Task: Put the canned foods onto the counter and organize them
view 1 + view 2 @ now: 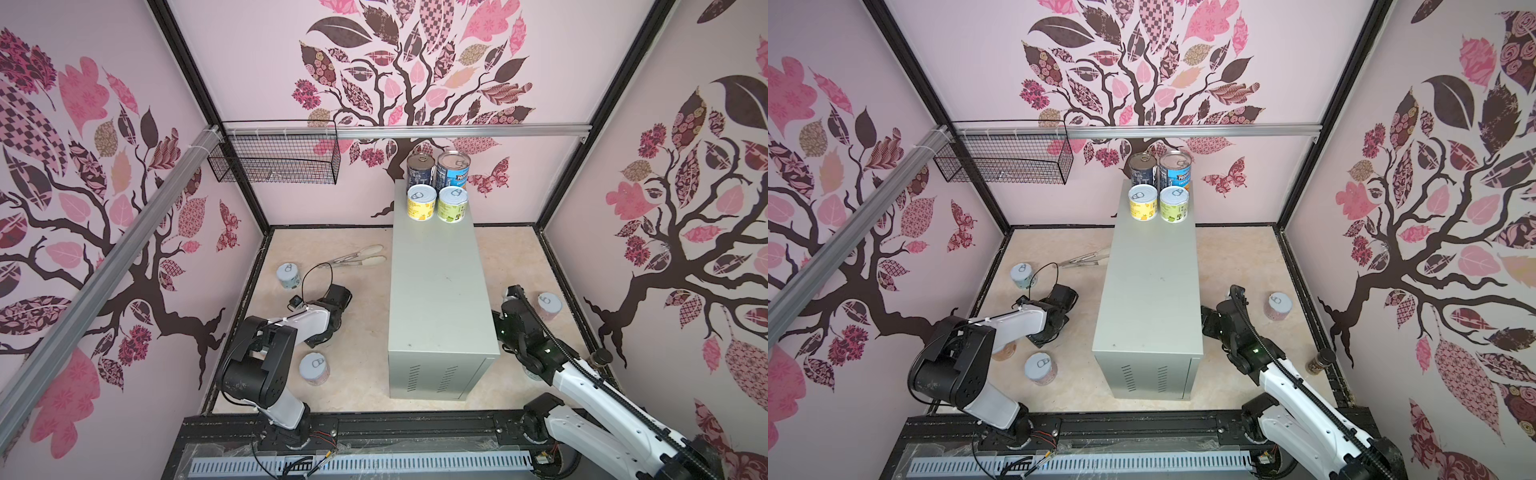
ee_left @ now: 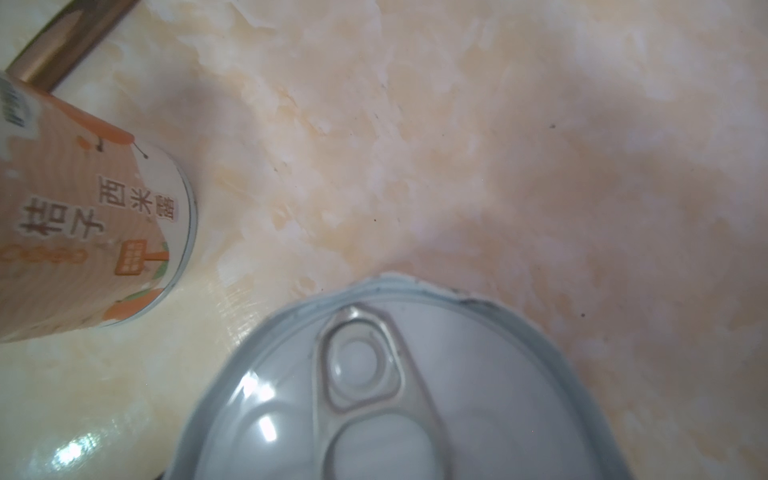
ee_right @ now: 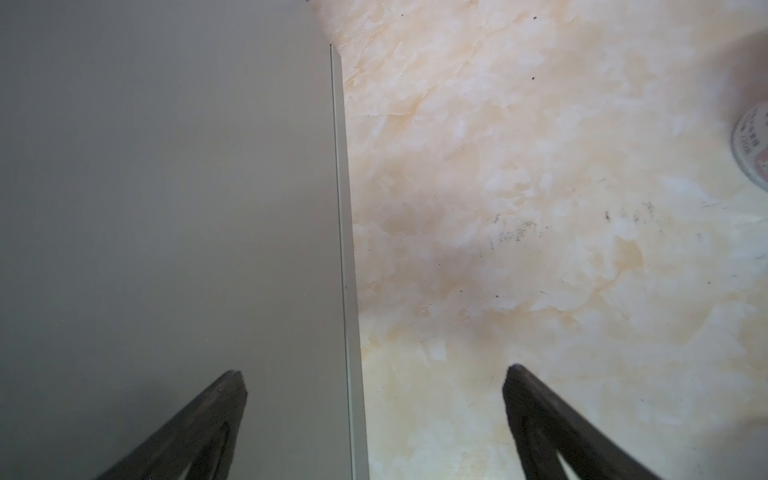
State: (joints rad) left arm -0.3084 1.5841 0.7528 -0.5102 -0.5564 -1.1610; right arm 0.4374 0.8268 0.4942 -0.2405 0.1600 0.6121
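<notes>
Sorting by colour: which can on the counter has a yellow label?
The short can at the group's near left; its neighbour is green; the navy can and blue can behind are taller.

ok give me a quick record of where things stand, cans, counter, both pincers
counter: four cans at far end
back row: navy can, blue can
front row: yellow can, green can
floor: far-left can, near-left can, right-side can, tongs
left pincer: low over a pull-tab can, jaws hidden
right pincer: open, empty, beside counter
</notes>
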